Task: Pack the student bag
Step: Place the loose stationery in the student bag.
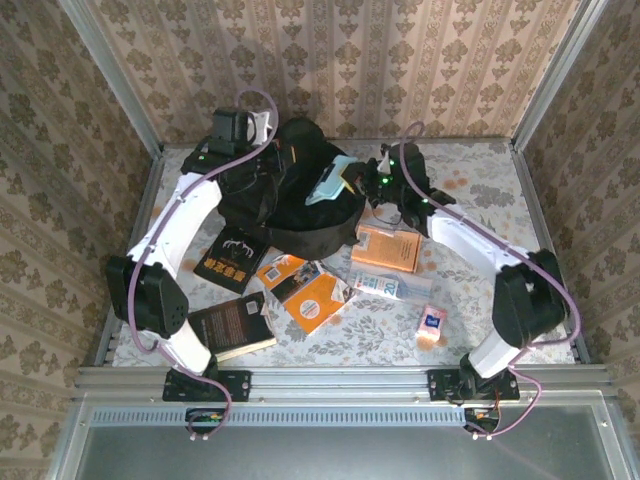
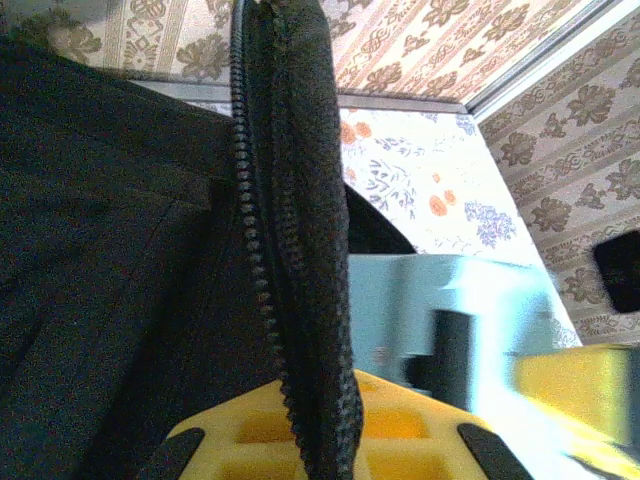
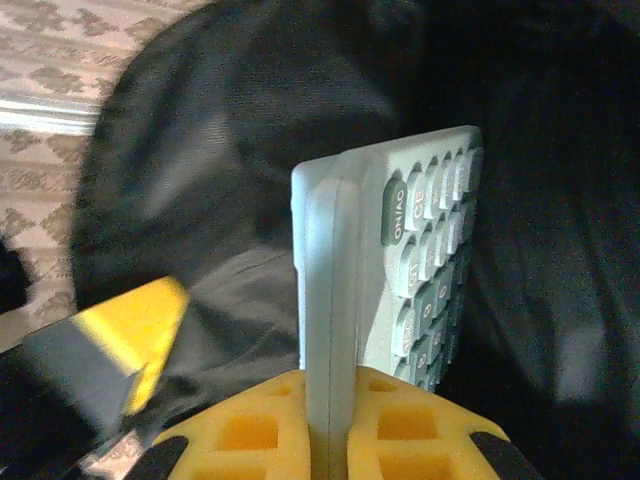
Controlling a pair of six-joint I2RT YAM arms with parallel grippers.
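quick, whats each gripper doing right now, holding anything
left gripper: closed on the zipper edge of the student bag
right gripper: closed on a calculator

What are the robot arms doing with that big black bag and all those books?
They are packing the student bag. The left gripper is pinched on the bag's zipper edge and holds it up, which looks like it is meant to keep the bag open. The right gripper is clamped on a pale calculator at the bag's opening. Several books lie on the table in front of the bag, not yet packed.
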